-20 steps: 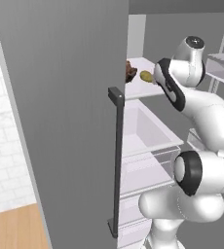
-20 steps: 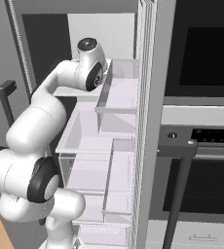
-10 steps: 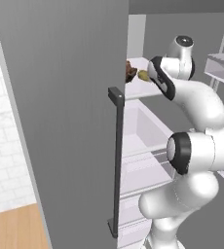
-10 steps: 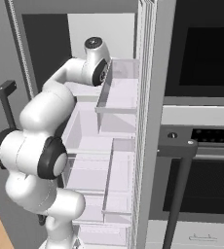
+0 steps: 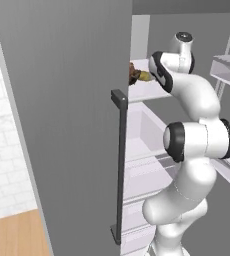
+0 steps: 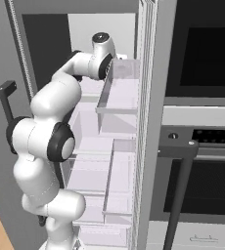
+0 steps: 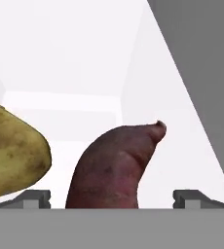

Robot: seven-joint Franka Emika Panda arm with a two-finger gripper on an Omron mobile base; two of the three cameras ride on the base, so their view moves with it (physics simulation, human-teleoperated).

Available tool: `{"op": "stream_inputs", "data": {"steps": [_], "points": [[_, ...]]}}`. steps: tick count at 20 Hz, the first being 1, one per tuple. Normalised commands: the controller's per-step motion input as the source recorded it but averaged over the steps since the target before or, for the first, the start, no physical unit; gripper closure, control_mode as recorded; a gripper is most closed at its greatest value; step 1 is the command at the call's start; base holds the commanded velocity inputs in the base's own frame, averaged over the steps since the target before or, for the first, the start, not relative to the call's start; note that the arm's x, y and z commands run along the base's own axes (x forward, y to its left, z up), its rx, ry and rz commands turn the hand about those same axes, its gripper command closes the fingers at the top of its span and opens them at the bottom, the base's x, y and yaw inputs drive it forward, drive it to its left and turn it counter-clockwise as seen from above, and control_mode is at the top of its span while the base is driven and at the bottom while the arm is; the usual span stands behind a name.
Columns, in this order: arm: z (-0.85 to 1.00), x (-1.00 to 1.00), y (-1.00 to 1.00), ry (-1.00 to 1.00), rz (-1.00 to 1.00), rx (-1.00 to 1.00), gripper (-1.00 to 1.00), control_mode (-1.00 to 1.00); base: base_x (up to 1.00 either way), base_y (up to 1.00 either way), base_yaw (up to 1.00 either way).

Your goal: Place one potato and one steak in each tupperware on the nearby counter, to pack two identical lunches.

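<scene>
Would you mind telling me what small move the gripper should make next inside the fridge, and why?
Probably shift sideways toward the potato before closing. The open gripper is centred on the reddish-brown item, which looks like neither potato nor steak.

A lumpy yellow-brown potato (image 7: pixel 11 160) lies on the white shelf just ahead of the hand, toward its left fingertip. Close beside it, centred between the fingertips, lies a reddish-brown, tapered sweet potato (image 7: pixel 116 168).
</scene>
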Motion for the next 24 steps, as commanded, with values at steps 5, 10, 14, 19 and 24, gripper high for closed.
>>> {"op": "stream_inputs", "data": {"steps": [5, 10, 14, 19, 24], "points": [[-0.13, -0.08, 0.0, 0.0, 0.0, 0.0, -1.0, -1.0, 0.0, 0.0, 0.0], [-0.04, -0.1, 0.0, 0.0, 0.0, 0.0, 1.0, -1.0, 0.0, 0.0, 0.0], [-0.01, -0.06, 0.0, 0.02, 0.0, 0.0, 1.0, -1.0, 0.0, 0.0, 0.0], [-0.09, -0.19, 0.0, 0.06, 0.0, 0.0, 1.0, -1.0, 0.0, 0.0, 0.0], [0.32, -0.96, 0.1, 0.0, 0.0, 0.0, 1.0, -1.0, 0.0, 0.0, 0.0]]}}
